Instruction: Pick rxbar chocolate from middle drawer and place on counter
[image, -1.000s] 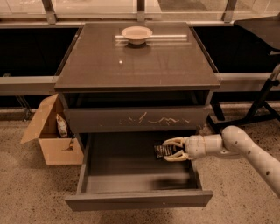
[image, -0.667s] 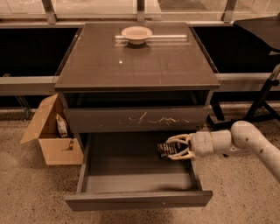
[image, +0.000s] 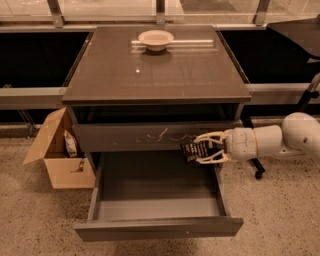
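The gripper (image: 199, 148), on a white arm coming in from the right, is shut on the rxbar chocolate (image: 191, 150), a small black wrapper with pale print. It holds the bar above the right rear part of the open drawer (image: 155, 227), level with the scratched drawer front (image: 150, 136) above. The drawer's grey floor (image: 150, 182) is bare. The counter (image: 155, 67) is the glossy dark top slab above the gripper.
A pale round bowl (image: 156, 38) sits at the back of the counter. An open cardboard box (image: 62, 150) stands on the floor left of the cabinet. A dark stand leg with a caster (image: 258, 175) is at the right.
The gripper has lifted the bar up out of the drawer, from near its floor to the level of the scratched drawer front. The arm has drawn back to the right.
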